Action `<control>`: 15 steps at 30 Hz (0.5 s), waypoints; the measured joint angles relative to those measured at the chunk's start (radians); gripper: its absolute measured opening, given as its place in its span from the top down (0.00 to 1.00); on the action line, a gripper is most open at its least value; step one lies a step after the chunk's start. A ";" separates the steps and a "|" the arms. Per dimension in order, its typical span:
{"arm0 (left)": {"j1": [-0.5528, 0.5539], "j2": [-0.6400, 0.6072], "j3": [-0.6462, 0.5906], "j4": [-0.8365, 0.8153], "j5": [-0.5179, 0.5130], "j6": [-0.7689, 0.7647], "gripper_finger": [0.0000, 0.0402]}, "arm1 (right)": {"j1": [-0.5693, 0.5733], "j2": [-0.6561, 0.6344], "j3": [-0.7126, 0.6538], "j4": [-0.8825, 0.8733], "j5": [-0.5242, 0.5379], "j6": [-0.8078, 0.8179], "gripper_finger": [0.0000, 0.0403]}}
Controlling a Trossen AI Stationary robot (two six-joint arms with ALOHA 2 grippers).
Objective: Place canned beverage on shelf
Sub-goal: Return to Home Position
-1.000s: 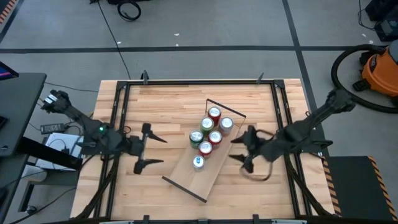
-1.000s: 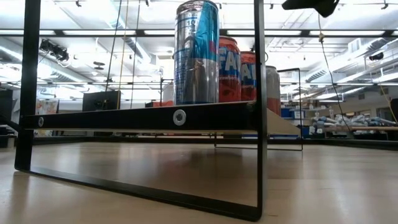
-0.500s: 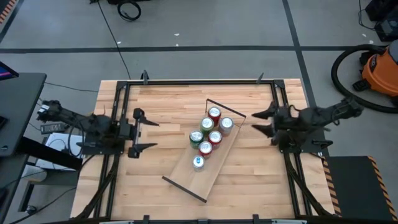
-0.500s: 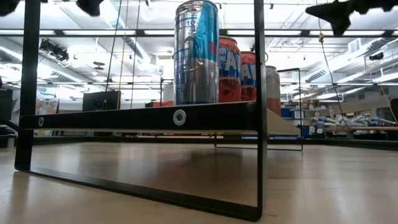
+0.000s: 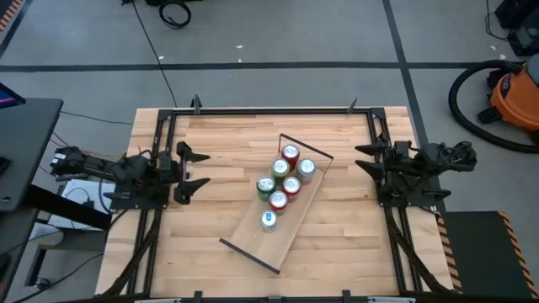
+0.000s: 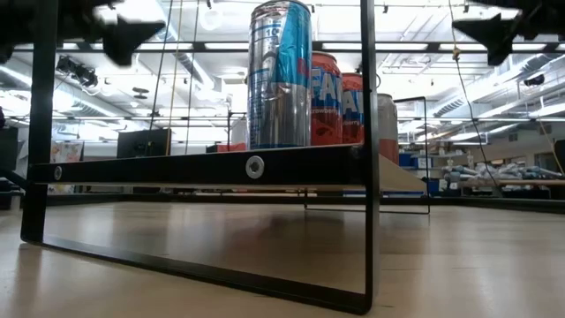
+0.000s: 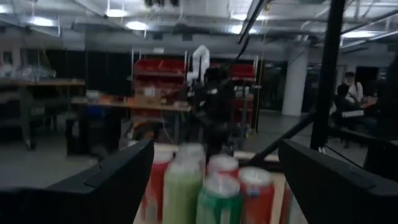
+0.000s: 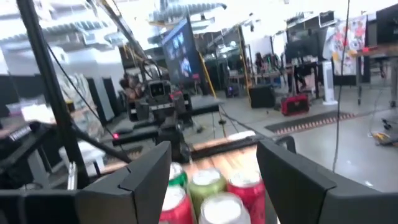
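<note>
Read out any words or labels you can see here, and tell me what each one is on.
"FA": big letters on the red can on the shelf, low view; the rest does not show.
Small print under it: too small to read.
On the blue and silver can: nothing legible.

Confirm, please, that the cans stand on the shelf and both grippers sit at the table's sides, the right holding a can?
No: the high view shows the right gripper open and empty. The cans stand on the shelf; the left gripper sits at the side of the table.
</note>
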 joint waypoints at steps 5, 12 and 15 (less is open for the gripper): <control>0.016 -0.017 -0.089 0.061 -0.002 -0.080 0.12 | -0.005 -0.001 -0.102 0.099 0.004 0.050 0.39; 0.012 -0.014 -0.152 0.127 0.000 -0.074 0.12 | -0.028 -0.001 -0.295 0.357 0.025 0.052 0.39; -0.002 -0.014 -0.152 0.127 0.009 -0.044 0.12 | -0.037 0.000 -0.293 0.375 0.069 0.054 0.39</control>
